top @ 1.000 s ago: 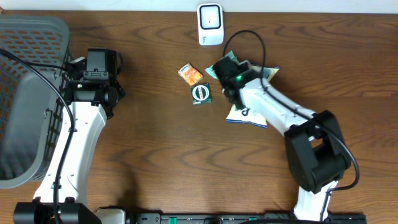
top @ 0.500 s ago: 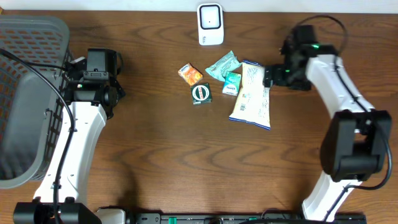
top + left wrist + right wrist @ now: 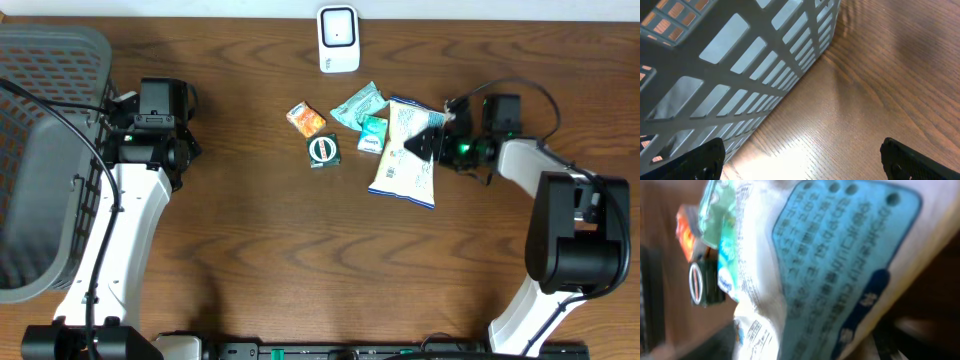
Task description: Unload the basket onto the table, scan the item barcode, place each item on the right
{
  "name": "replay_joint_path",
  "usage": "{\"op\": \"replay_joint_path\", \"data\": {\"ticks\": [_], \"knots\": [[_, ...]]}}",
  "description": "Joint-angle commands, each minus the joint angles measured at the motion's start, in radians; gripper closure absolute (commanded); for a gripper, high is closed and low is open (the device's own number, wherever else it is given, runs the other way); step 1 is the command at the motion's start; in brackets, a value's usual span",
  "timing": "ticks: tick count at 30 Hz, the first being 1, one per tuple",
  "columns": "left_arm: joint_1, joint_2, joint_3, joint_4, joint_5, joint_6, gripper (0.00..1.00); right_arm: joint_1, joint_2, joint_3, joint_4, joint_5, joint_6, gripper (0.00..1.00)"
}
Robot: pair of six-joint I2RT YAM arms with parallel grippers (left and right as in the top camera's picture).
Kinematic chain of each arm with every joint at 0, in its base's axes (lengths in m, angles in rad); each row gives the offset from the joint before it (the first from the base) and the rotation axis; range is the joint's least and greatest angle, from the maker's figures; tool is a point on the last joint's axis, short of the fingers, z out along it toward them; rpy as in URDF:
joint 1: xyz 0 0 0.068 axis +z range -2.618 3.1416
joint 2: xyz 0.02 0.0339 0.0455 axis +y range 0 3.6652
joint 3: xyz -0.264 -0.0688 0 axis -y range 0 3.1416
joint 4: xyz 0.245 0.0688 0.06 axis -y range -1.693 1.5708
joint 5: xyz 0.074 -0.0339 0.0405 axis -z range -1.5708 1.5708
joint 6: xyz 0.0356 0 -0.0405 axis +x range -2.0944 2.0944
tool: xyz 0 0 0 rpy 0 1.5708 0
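Note:
The item nearest my right gripper is a large white and blue snack bag (image 3: 402, 160), lying flat at the centre right of the table. It fills the right wrist view as a blurred snack bag (image 3: 830, 265) with a printed label. My right gripper (image 3: 428, 142) lies low at the bag's right edge, and the bag runs between its dark fingers (image 3: 890, 341). Blur hides whether they press on it. The white scanner (image 3: 338, 40) stands at the far edge. My left gripper (image 3: 158, 118) hangs open over bare wood (image 3: 800, 160), holding nothing.
Left of the bag lie an orange packet (image 3: 306, 119), a dark green packet with a round logo (image 3: 323, 151), a teal wrapper (image 3: 356, 103) and a small teal packet (image 3: 373, 133). A grey slatted basket (image 3: 50, 60) fills the left side, close beside the left gripper (image 3: 765, 60).
My right arm left the pile, swung out to the right, then dropped low with its fingers at the snack bag's right edge. The left arm has not moved.

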Motion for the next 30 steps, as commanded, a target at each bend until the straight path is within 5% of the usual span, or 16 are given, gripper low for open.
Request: {"op": "replay_joint_path", "data": {"ticks": [1, 2, 11, 22, 30], "knots": [[0.004, 0.007, -0.003, -0.003, -0.024, 0.013, 0.02, 0.025, 0.003, -0.040, 0.043, -0.030, 0.085, 0.90], [0.004, 0.006, -0.003, -0.003, -0.024, 0.013, 0.02, 0.024, 0.003, -0.040, 0.057, -0.031, 0.101, 0.99], [0.004, 0.006, -0.003, -0.002, -0.024, 0.013, 0.02, 0.003, -0.128, 0.031, 0.055, -0.005, 0.128, 0.99], [0.004, 0.007, -0.003, -0.002, -0.024, 0.013, 0.02, 0.235, -0.440, 0.048, -0.279, 1.295, -0.005, 0.98], [0.004, 0.007, -0.003, -0.002, -0.024, 0.013, 0.02, 0.397, -0.264, 0.038, -0.369, 1.727, -0.005, 0.99]]}}
